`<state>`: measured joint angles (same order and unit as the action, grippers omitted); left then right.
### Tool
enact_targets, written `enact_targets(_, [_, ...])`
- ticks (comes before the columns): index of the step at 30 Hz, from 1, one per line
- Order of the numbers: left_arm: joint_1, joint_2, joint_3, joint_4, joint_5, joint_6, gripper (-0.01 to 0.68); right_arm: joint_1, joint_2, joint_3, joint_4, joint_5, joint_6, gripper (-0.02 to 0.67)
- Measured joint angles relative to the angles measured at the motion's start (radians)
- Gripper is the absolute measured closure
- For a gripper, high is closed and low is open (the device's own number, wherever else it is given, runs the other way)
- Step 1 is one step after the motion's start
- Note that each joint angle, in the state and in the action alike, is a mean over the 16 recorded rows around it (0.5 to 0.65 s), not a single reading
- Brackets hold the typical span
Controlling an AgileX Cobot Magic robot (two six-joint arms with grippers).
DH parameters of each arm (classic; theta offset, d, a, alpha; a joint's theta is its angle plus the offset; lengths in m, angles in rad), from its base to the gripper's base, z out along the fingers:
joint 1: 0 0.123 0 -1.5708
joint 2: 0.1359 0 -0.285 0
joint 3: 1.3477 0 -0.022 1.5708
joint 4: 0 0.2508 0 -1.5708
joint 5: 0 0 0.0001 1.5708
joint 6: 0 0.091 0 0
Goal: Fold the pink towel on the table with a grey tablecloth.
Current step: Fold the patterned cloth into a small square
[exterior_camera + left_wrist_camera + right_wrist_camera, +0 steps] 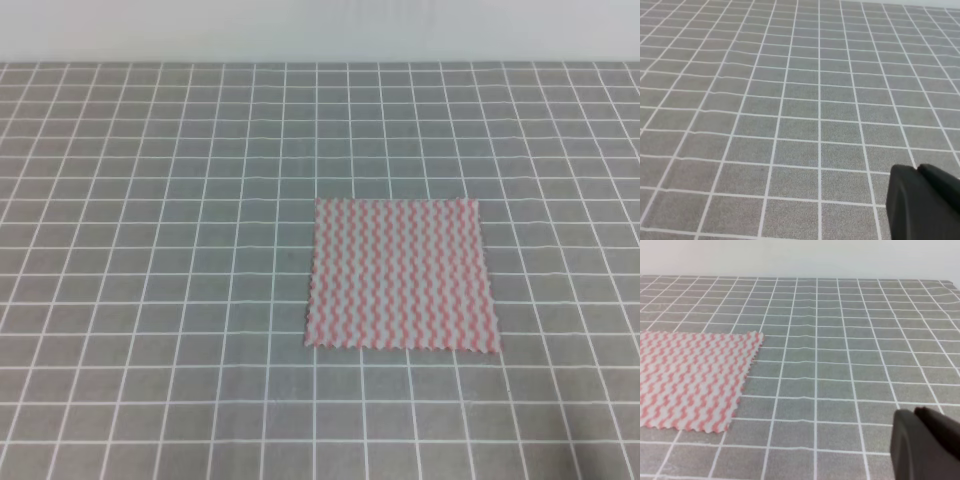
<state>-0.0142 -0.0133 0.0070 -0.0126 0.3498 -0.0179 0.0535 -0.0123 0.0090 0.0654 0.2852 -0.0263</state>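
Towel point(400, 275), pink-and-white zigzag, lies flat and unfolded on the grey gridded tabletop point(150, 250), right of centre in my high view and at the left edge of my right wrist view point(692, 382). Neither arm shows from above. Each wrist view gives me only a dark piece of gripper at the lower right corner, left point(922, 205) and right point(925, 445), so I cannot tell whether either set of fingers is open or closed.

Thin matt cloth pink towel point(400, 275), matt woven grey tablecloth point(150, 250)
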Motion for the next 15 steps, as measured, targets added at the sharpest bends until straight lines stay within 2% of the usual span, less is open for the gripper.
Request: enact_targets(15, [-0.001, -0.015, 0.010, 0.001, -0.006, 0.000, 0.675, 0.000, 0.000, 0.000, 0.000, 0.000, 0.000, 0.667])
